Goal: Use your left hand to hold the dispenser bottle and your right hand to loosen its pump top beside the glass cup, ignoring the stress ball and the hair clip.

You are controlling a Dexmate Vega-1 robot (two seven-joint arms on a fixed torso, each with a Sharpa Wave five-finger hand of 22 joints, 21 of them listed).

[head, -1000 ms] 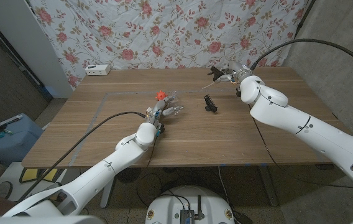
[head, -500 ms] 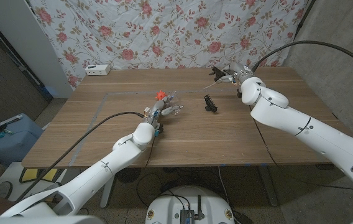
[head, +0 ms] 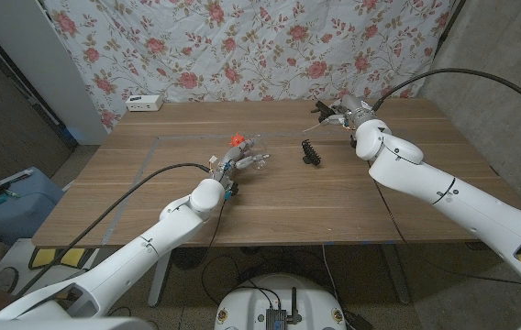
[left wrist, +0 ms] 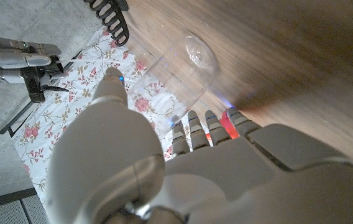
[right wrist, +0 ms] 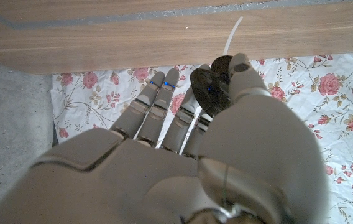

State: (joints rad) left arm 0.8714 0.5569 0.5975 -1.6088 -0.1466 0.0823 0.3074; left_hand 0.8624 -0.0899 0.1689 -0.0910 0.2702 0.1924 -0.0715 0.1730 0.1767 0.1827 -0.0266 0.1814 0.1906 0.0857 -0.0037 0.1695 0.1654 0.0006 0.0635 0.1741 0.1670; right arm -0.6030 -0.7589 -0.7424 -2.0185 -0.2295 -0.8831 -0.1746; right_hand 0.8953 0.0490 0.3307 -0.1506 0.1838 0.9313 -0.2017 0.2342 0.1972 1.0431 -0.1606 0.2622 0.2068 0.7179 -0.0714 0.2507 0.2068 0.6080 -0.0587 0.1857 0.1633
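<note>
Pump top (right wrist: 209, 91) with white tube, pinched by right robot hand (head: 347, 113)

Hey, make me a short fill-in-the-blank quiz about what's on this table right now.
1. The hair clip is ___ in colour.
2. The right hand holds a black pump top with a thin ___ tube.
3. The stress ball beside the left hand is ___.
Missing words: black; white; red.
</note>
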